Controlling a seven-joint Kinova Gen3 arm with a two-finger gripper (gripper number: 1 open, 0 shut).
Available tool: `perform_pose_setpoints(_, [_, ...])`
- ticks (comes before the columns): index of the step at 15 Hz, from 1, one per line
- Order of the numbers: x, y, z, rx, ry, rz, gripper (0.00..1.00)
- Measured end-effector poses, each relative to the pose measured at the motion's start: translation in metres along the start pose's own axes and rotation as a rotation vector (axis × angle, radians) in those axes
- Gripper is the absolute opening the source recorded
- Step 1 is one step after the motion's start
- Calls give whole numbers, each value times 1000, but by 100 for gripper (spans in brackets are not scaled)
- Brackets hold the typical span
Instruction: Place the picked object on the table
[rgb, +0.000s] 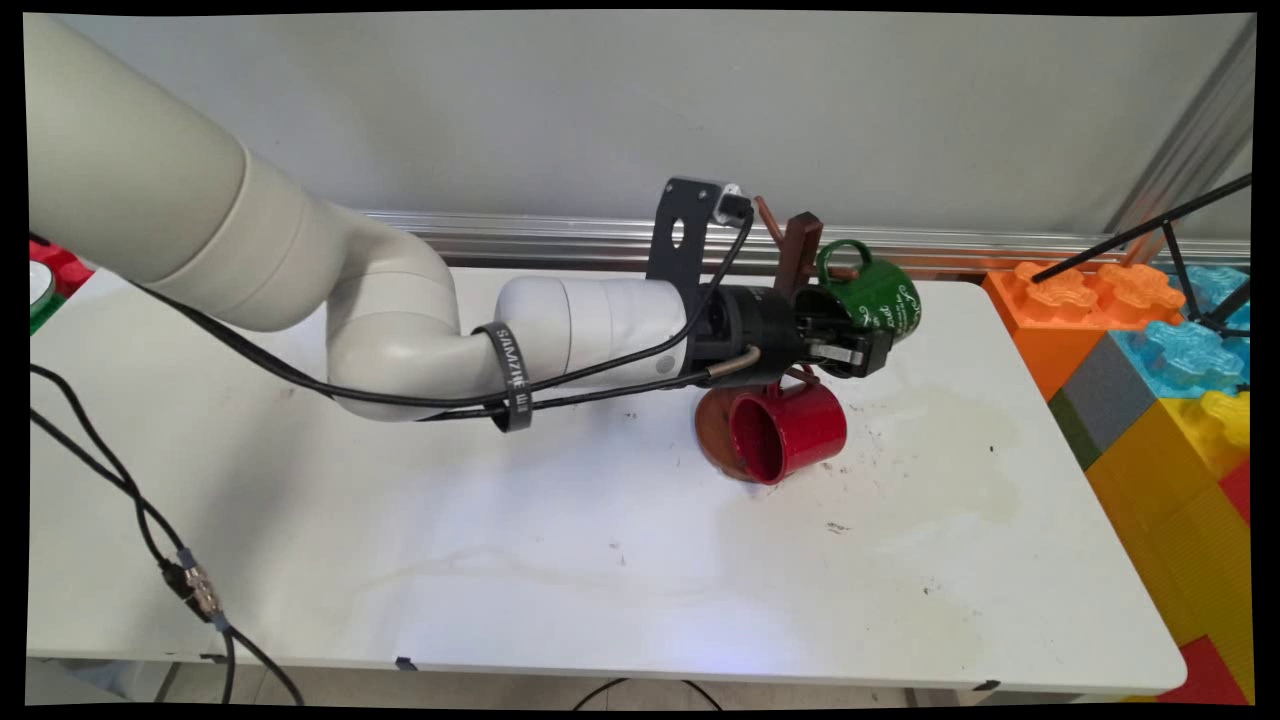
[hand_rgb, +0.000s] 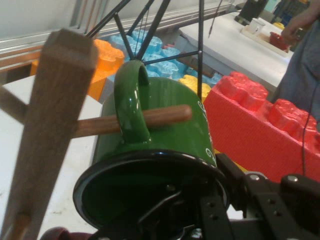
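At the far right of the counter (rgb: 560, 560), the end effector (rgb: 850, 352) is gripping the rim of a green mug (rgb: 880, 295), one finger reaching inside the mouth and the other sitting outside the wall, so it is closed on the mug rather than standing wide. The mug is lying on its side in the air, mouth toward the wrist and handle (hand_rgb: 131, 102) turned up. That tilt is what is letting the handle loop sit over a wooden peg (hand_rgb: 150, 119) of the mug rack (rgb: 798, 255); the peg is passing through the loop while the end effector is carrying the weight from the rim.

Below the hand, a red mug (rgb: 790, 430) is hanging from a lower peg, mouth facing the near left, just above the rack's round brown base (rgb: 712, 440).

Beyond the counter's right end, big plastic building blocks (rgb: 1150, 370) are stacking up in orange, blue and yellow.

Looking from above, the main view is showing the rack's base, the red mug and the counter, but it is leaving the peg and the handle too small to relate. Looking along the fingers, the hand view is showing the peg threading the handle and the rack's upright post (hand_rgb: 52, 125) close at the left, while only a dark red edge of the lower mug is peeking in at the bottom.
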Motion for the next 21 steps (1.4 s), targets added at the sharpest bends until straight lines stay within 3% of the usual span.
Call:
perform_pose_setpoints(16, [7, 37, -27, -95, -8, 48, 0])
perform_pose_setpoints(21, [12, 41, -43, -100, -23, 74, 0])
